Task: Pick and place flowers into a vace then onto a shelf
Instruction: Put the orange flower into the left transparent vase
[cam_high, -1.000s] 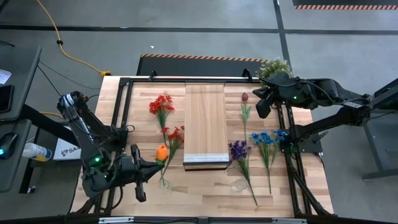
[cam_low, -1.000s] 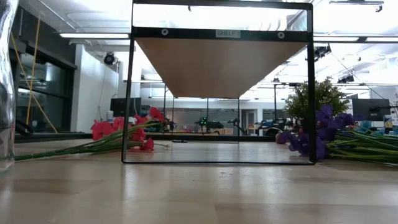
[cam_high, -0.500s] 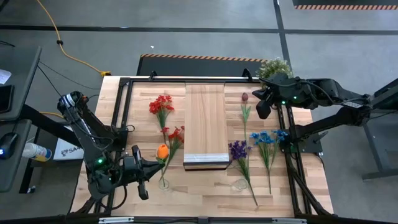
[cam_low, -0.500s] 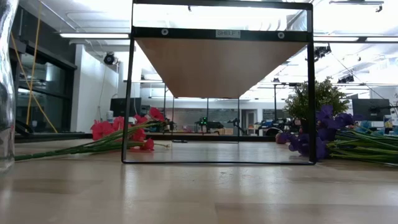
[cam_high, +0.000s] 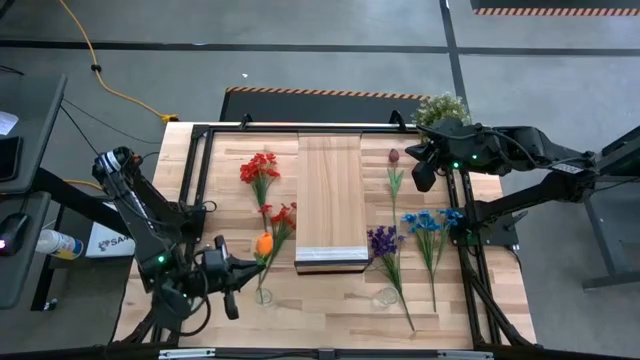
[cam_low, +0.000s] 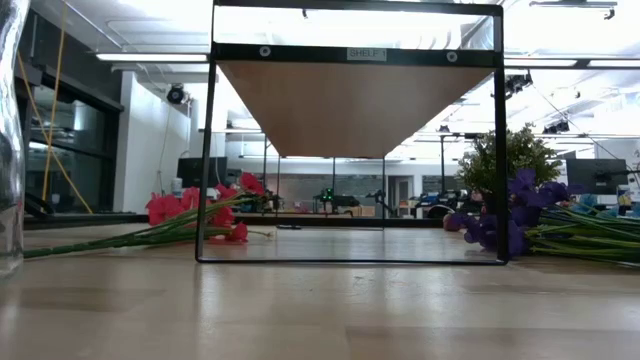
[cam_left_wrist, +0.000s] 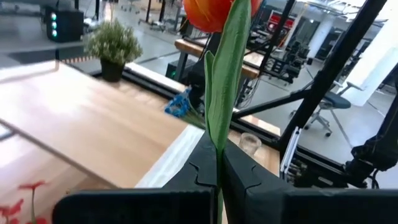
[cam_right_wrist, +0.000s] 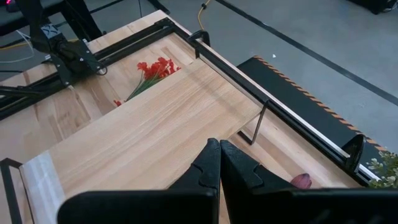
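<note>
One orange flower stays pinched in your left gripper, which has crept toward the near-edge vase since a second ago; your right gripper waits clenched, empty.

The high view looks down at a slant on the whole table. The low view sits at tabletop height, facing level under the shelf into the room. Each wrist view looks forward past its own fingers; all four views share the shelf.
</note>
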